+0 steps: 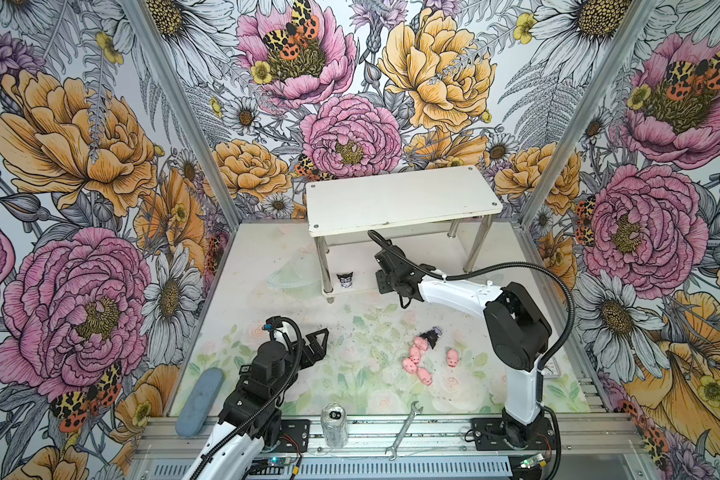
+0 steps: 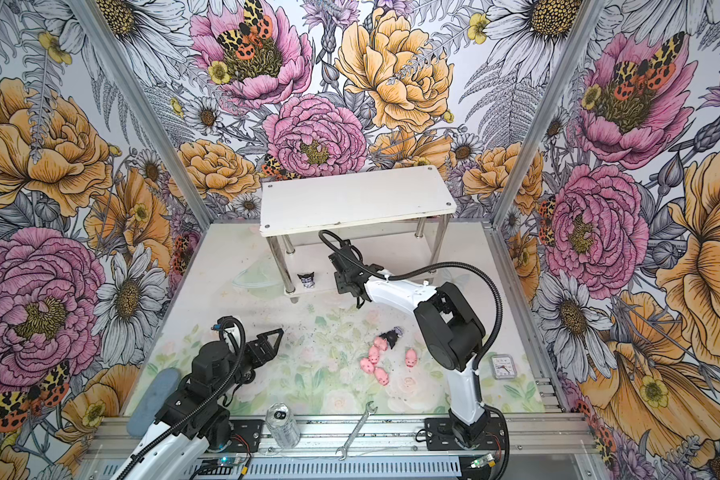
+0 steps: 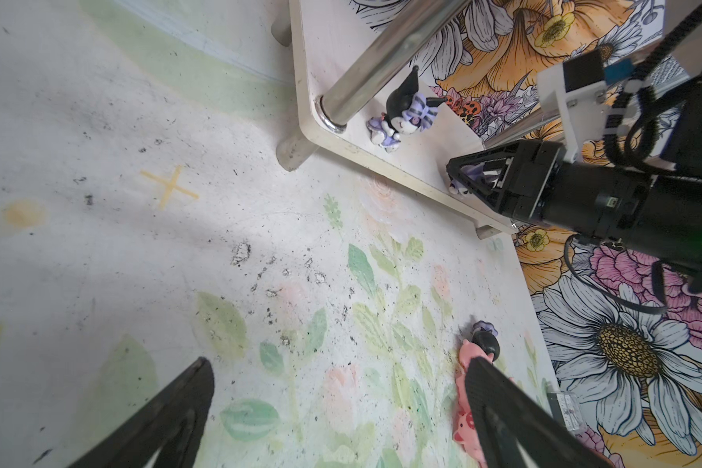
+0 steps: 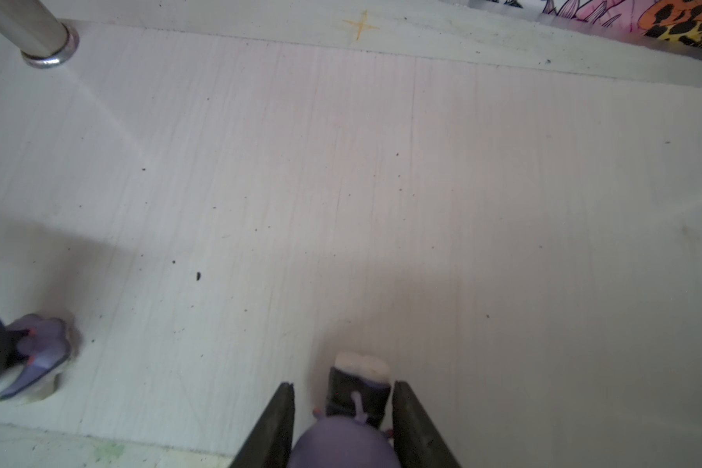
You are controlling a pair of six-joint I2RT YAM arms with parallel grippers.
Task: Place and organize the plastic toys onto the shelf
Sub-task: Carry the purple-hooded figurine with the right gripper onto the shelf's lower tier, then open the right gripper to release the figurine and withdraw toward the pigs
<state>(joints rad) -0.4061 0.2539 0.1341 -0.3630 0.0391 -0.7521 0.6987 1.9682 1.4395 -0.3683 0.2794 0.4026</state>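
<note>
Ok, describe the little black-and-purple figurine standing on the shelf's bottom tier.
The figurine is tiny glossy plastic: black hood with two pointed ears, purple striped bow, pale face, purple-and-white body. It stands upright on the shelf's lower tier, near its front left corner beside the chrome leg, not touching it. Only the board touches it; the right gripper, holding another figurine, is apart from it.

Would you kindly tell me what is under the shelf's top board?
On the lower tier one figurine stands by a front leg, and the right gripper grips a second figurine. In both top views the right arm covers part of the tier.
</note>
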